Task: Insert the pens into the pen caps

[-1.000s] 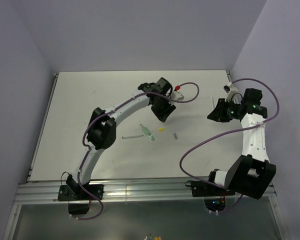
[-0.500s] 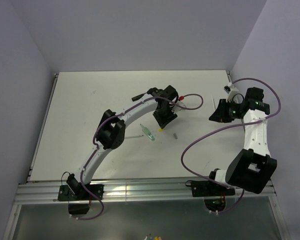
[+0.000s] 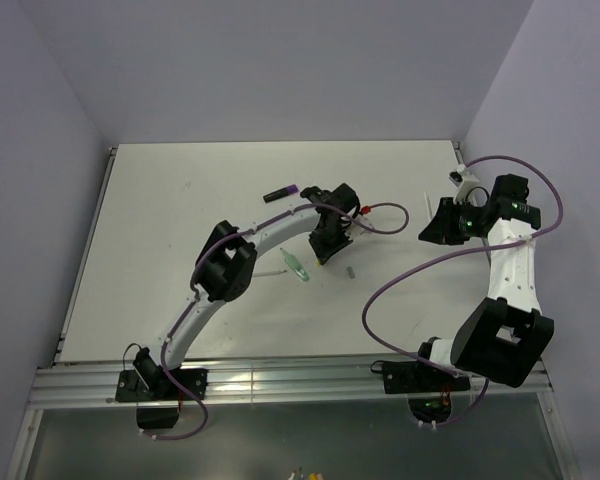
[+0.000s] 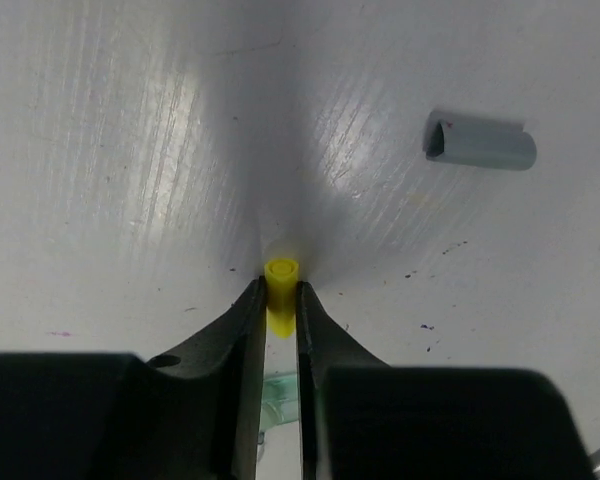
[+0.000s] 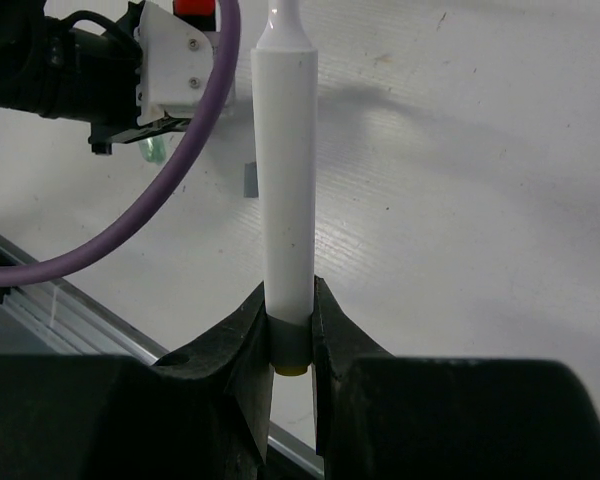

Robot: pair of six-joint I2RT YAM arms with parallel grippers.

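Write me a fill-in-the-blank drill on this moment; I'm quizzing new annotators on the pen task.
1. The left gripper is shut on the pinched cap, whose colour is ____.
2. The right gripper grips the clamped pen, whose long barrel is ____.
3. The loose cap lying on the table is ____.
4. In the top view, the black pen has a ____ tip.
Missing words: yellow; white; grey; purple.
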